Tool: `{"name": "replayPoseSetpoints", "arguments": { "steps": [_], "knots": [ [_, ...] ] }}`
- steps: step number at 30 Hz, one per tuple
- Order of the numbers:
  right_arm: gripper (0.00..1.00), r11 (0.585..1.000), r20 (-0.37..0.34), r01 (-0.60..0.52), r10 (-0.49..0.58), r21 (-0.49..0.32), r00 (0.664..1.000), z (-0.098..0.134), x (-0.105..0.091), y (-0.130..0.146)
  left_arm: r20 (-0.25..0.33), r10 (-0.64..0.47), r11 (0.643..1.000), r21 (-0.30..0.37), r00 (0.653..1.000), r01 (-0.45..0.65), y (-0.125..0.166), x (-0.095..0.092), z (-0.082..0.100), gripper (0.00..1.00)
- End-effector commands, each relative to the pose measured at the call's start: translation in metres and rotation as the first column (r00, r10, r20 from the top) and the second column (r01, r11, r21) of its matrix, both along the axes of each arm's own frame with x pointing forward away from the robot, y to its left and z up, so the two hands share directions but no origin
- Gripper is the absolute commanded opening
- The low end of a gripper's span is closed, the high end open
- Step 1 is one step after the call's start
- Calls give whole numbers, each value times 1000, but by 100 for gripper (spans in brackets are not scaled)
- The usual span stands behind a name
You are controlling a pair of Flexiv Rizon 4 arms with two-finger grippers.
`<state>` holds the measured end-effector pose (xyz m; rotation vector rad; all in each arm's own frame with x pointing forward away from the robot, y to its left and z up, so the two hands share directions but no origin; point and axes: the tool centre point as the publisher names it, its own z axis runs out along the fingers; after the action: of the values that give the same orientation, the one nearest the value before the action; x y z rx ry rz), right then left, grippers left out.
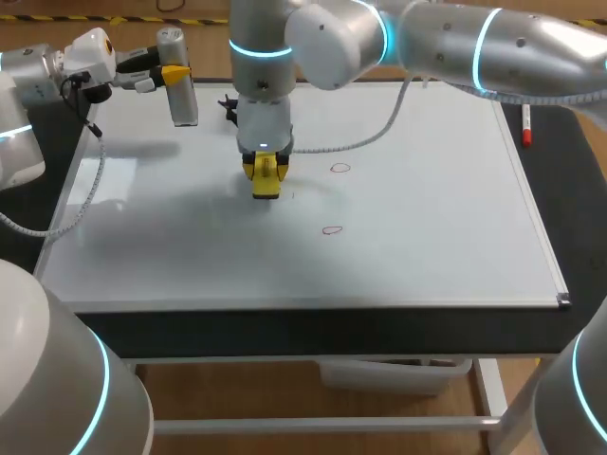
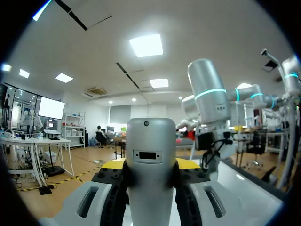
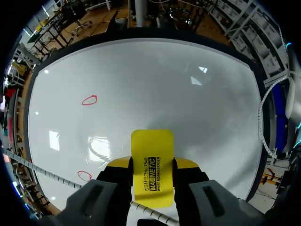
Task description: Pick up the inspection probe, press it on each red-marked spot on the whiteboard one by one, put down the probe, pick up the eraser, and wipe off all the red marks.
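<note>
Eraser [image 3: 151, 155], yellow, is clamped between the fingers of the right tool [image 1: 266, 169], apparently touching the whiteboard [image 1: 427, 237] near its middle; one red mark [image 1: 340, 169] lies beside it toward the right edge, a second red mark [image 1: 331, 229] nearer the front; the left tool [image 1: 174, 71] grips the silver probe [image 2: 150, 160] over the far left corner.

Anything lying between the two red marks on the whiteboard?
Nothing. In the head view the whiteboard is bare between the far red mark and the near red mark. The right wrist view shows the same.
</note>
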<state>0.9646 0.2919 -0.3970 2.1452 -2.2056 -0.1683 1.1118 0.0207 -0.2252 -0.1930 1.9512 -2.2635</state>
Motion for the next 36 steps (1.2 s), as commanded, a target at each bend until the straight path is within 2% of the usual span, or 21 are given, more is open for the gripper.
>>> {"name": "replayPoseSetpoints", "arguments": {
  "steps": [1,18,36],
  "knots": [
    [0,1000,-14,-5,5,-18,1000,-8,9,8,0,-4,1000,-1,1000,4,0,1,1,0],
    [0,1000,-35,-10,9,-27,999,-22,9,9,0,-4,1000,-1,1000,4,0,1,1,0],
    [0,998,-21,-3,2,-60,1000,-34,7,3,0,-4,1000,-1,1000,4,0,1,1,0]
  ]
}}
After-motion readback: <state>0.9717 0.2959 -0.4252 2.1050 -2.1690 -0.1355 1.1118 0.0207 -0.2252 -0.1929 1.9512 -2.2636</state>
